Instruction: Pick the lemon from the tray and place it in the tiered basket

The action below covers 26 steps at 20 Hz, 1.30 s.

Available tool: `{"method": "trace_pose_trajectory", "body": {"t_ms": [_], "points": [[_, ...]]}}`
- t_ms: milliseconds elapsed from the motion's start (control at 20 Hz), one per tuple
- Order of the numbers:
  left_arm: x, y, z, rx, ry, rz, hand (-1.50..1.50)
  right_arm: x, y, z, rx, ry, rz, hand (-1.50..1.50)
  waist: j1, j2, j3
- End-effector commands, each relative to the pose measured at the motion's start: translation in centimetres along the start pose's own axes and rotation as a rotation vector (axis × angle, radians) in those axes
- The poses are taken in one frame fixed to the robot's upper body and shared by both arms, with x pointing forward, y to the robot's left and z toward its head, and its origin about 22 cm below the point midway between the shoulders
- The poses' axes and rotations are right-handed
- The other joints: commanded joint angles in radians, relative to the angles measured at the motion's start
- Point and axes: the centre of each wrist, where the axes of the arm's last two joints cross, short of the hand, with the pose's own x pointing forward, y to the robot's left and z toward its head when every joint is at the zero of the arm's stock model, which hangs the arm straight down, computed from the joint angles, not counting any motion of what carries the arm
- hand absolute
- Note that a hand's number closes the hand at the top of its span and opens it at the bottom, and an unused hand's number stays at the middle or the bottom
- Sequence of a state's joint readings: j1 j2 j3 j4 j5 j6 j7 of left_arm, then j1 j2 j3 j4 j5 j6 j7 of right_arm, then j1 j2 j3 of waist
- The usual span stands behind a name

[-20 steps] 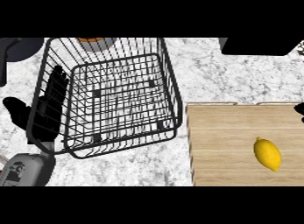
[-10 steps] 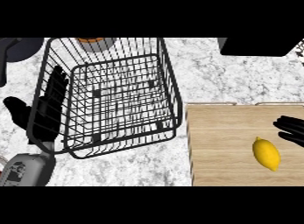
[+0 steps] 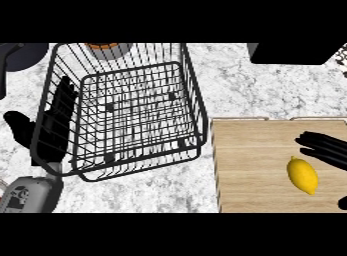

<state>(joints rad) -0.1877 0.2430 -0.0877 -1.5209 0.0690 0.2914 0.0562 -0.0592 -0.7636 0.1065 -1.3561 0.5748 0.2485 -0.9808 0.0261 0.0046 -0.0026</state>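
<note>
The counter (image 3: 272,95) is white-grey marble, and it fills most of the view. The wooden tray (image 3: 257,165) sits at about 4 o'clock, a pale plank-looking board with a thin raised rim, running off the right edge. The lemon (image 3: 302,175) lies on the tray, toward its right side, tilted a bit with one tip pointing up-left. Nothing is touching it that I can see.

The right hand (image 3: 337,152) comes in from the right edge at roughly 3 o'clock, fingers stretched out straight and slightly fanned, pointing left over the tray just above and beside the lemon. A dark bit lower down at the right edge is probably its thumb, so the lemon sits between the two, but the hand is not closed on it.

The tiered basket (image 3: 124,112) is the big black wire thing at about 10 o'clock, taking up the upper-left half. You can see the marble right through its mesh. The left hand (image 3: 50,122) is at 9 o'clock, just outside the basket's left wall, fingers straight and pointing up, holding nothing, with its grey forearm (image 3: 30,195) at the bottom-left.

Along the top edge there's a dark pan-like shape (image 3: 17,54) at 11 o'clock, something with an orange band (image 3: 106,47) behind the basket, and a black block (image 3: 290,52) at 1 o'clock.
</note>
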Motion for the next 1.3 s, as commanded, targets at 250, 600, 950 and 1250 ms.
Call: {"method": "trace_pose_trajectory", "body": {"t_ms": [250,600,950,1250], "points": [[0.9,-3.3,0.8,-0.104,-0.028,-0.026,0.00,-2.0,1.3,-0.4,0.040,-0.118,-0.083,-1.50,-0.016,-0.002,0.004],[-0.7,-4.3,1.8,-0.088,-0.035,0.001,0.00,-2.4,3.7,-1.5,0.067,-0.122,-0.093,-1.50,-0.021,-0.003,0.003],[-0.4,-3.5,1.4,-0.107,-0.033,0.005,0.00,-2.1,5.8,-4.2,-0.005,-0.138,-0.147,-1.50,-0.021,-0.002,0.003],[-0.4,-3.0,0.7,-0.093,-0.029,-0.014,0.00,-1.7,6.1,-5.3,-0.126,-0.189,-0.029,1.50,-0.028,-0.002,0.004]]}}
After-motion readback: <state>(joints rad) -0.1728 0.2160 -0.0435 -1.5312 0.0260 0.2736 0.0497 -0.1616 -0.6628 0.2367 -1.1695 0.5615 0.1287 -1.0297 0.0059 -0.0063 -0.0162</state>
